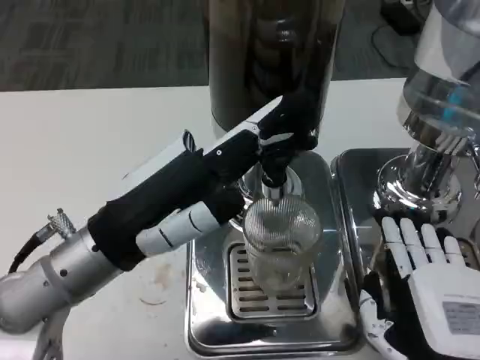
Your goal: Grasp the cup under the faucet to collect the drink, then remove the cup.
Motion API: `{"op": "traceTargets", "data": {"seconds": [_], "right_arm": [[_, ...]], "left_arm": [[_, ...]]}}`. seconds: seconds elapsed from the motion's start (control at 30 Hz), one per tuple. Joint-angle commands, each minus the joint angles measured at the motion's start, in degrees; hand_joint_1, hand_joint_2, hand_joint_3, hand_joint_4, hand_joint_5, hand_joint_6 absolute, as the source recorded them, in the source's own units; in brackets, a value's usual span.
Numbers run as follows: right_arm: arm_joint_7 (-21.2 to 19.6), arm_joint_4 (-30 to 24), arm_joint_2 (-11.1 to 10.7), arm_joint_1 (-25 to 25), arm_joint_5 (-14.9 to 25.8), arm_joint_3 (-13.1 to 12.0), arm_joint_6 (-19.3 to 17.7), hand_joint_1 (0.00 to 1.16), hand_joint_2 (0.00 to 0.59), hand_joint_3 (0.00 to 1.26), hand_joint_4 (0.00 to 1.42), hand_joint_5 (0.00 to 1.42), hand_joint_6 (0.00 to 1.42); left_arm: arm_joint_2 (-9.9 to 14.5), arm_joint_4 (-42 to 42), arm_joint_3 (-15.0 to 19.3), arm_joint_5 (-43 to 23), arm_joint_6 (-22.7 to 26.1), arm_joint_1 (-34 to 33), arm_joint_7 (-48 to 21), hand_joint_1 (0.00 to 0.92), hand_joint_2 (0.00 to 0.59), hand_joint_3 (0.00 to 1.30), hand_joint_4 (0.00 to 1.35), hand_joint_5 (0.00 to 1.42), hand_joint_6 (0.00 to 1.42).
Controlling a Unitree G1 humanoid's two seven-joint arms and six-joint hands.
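A ribbed clear glass cup (282, 241) stands upright on the grate of the steel drip tray (210, 315), directly below the faucet spout (273, 186) of the dark drink dispenser (274, 52). My left arm reaches in from the lower left, and my left hand (259, 142) is up at the faucet, its dark fingers (294, 120) nearly straight, reaching over the faucet lever above the cup. The thumb side of that hand lies close to the cup's left rim. My right hand (424, 289) rests at the lower right, fingers straight and apart, holding nothing, just right of the cup.
A second steel tray (352, 195) sits to the right under a chrome-based dispenser (424, 176) with a clear tank. White tabletop (82, 142) stretches to the left. A cable runs from my left forearm at the lower left edge.
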Motion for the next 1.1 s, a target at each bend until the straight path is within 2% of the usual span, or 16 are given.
{"op": "traceTargets", "data": {"seconds": [0.03, 0.37, 0.57, 0.93, 0.97, 1.07, 1.1], "right_arm": [[-0.6, 0.6, 0.0, -0.4, -0.4, -0.1, 0.4, 0.11, 0.539, 0.00, 0.00, 0.00, 0.00], [-0.4, 1.4, 0.1, -1.2, 0.6, 0.0, 0.1, 0.13, 0.542, 0.00, 0.00, 0.00, 0.00], [-0.8, 1.9, 0.2, -1.4, 1.6, -0.4, -0.1, 0.23, 0.521, 0.00, 0.00, 0.00, 0.00], [-0.9, 1.4, 0.3, -1.1, 2.8, -0.9, 0.0, 0.25, 0.520, 0.00, 0.00, 0.00, 0.00], [-0.7, 1.2, 0.5, -1.1, 3.5, -1.2, -0.1, 0.25, 0.519, 0.00, 0.00, 0.00, 0.00], [-2.0, 0.9, 2.2, -0.3, 13.2, -4.2, -4.8, 0.25, 0.516, 0.00, 0.00, 0.00, 0.00], [-2.5, 1.0, 2.2, -0.3, 15.3, -4.8, -6.6, 0.25, 0.514, 0.00, 0.00, 0.00, 0.00]], "left_arm": [[1.8, -1.9, -0.3, 3.1, -1.5, -0.5, -1.8, 0.000, 0.215, 0.03, 0.00, 0.13, 0.05], [3.7, -2.7, -1.0, 5.4, -3.0, -0.9, -1.9, 0.000, 0.223, 0.05, 0.00, 0.10, 0.02], [4.0, -2.8, -1.3, 5.5, -2.8, -0.8, -1.9, 0.000, 0.216, 0.08, 0.00, 0.09, 0.01], [4.3, -2.9, -1.8, 5.6, -2.2, -1.0, -1.8, 0.000, 0.215, 0.09, 0.00, 0.08, 0.00], [4.3, -3.0, -1.9, 5.6, -2.1, -1.0, -1.7, 0.000, 0.216, 0.09, 0.00, 0.08, 0.00], [4.2, -3.1, -1.8, 5.8, -2.0, -0.7, -1.4, 0.000, 0.216, 0.09, 0.00, 0.08, 0.00], [4.3, -3.2, -1.7, 5.9, -2.0, -0.7, -1.3, 0.000, 0.216, 0.09, 0.00, 0.07, 0.00]]}}
